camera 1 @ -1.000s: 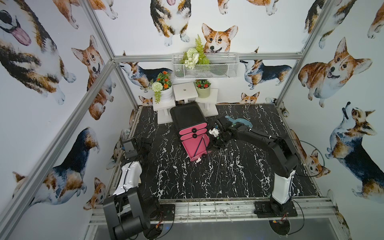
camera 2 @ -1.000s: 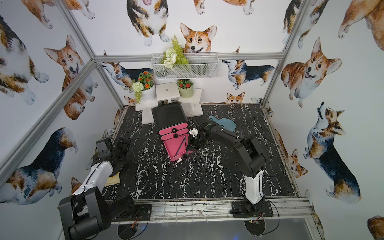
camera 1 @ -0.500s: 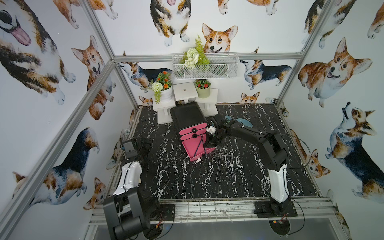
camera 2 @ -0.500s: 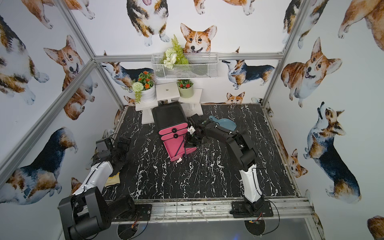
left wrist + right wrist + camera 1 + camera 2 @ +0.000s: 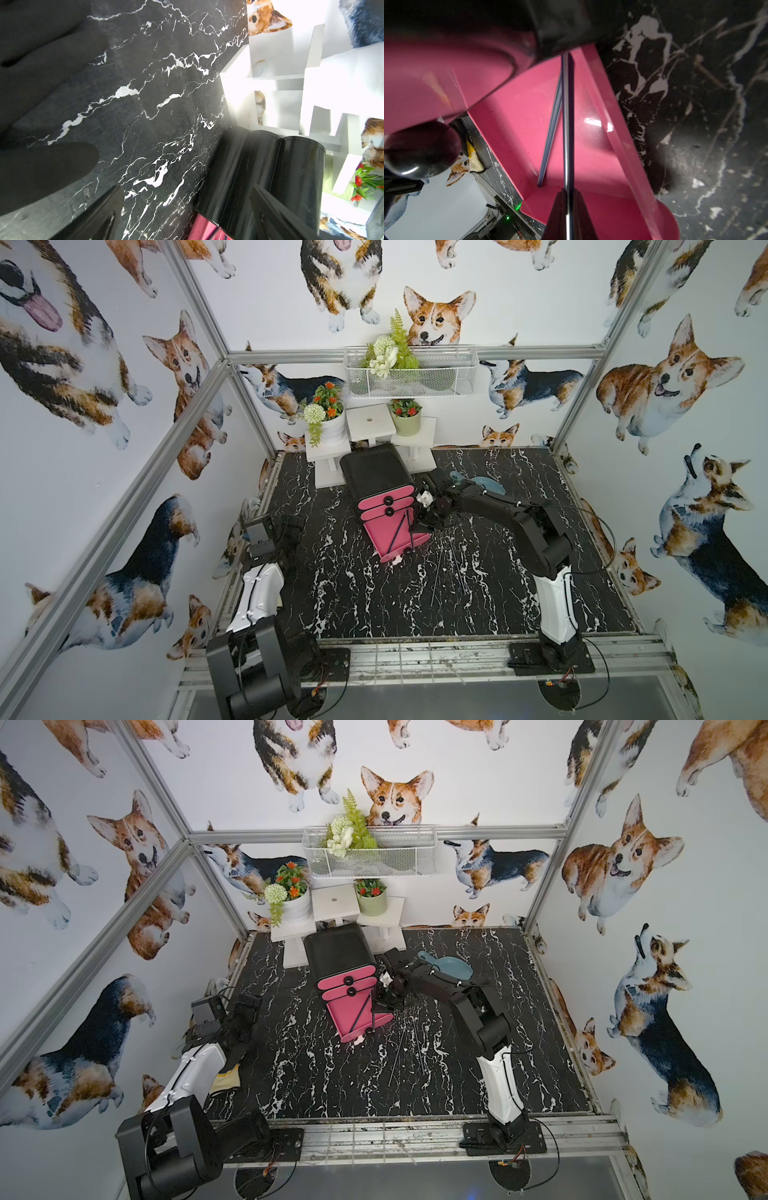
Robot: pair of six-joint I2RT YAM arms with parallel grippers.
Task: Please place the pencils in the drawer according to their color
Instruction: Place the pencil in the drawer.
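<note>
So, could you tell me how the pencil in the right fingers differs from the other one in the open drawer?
The held pencil is clamped between the right fingers; the loose pencil touches no gripper. The loose pencil lies on the drawer floor, angled away from the held pencil. Both are thin, dark and straight, in the same drawer.

R gripper (image 5: 567, 193) pinched shut; L gripper (image 5: 182, 209) wide open.

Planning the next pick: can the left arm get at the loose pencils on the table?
Probably yes: bare table in front of the open drawer leaves the left arm a free way to the loose pencils; its full stretch is uncertain.
</note>
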